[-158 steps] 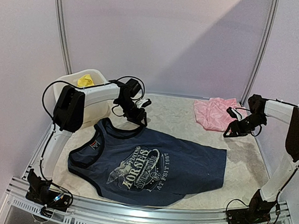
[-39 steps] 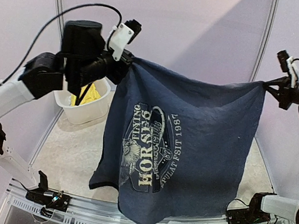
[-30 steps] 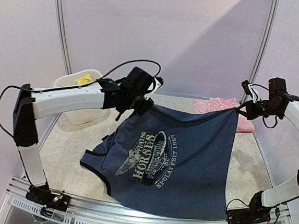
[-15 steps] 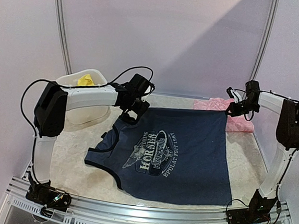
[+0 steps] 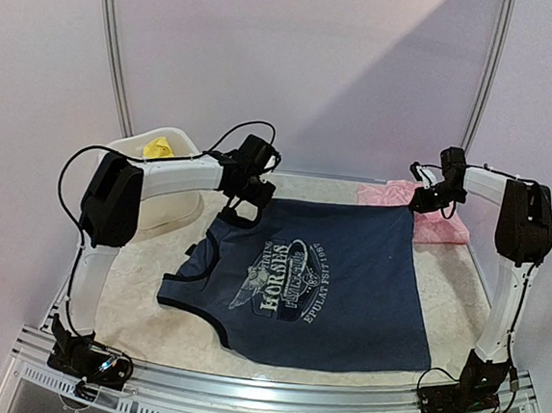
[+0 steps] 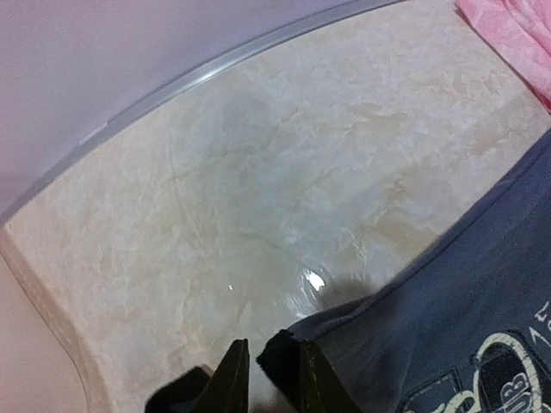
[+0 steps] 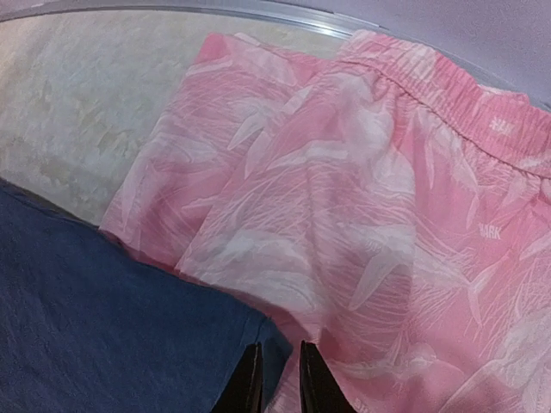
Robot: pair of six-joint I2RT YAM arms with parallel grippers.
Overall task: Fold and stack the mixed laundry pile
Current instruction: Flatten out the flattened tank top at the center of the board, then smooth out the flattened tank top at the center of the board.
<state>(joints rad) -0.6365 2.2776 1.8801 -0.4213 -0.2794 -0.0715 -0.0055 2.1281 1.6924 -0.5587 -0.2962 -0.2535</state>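
Two arms: both reach to the far half of the bench (image 5: 134,281), elbows raised and wrists low over the cloth.
Left arm: the forearm runs rightward past the white tub (image 5: 155,210). The left gripper (image 5: 250,200) is at the far left corner of the navy top (image 5: 327,288) (the shoulder end).
Right arm: it is folded inward, with the right gripper (image 5: 417,203) at the top's far right corner.
Navy top: its far edge is raised off the bench, the rest lies mid-bench, print up and neckline to the left.
Overhead view only: the yellow piece (image 5: 157,147) in the tub, and the top's whole outline.
Left wrist view only: the left gripper (image 6: 269,380) is parted by a slit with the dark hem between; whether it pinches, I cannot tell.
Right wrist view only: the right gripper (image 7: 277,379) is likewise narrowly parted at the navy corner, grip unclear. The pink piece (image 7: 344,198) (pale leaf print, gathered waistband) touches that corner.
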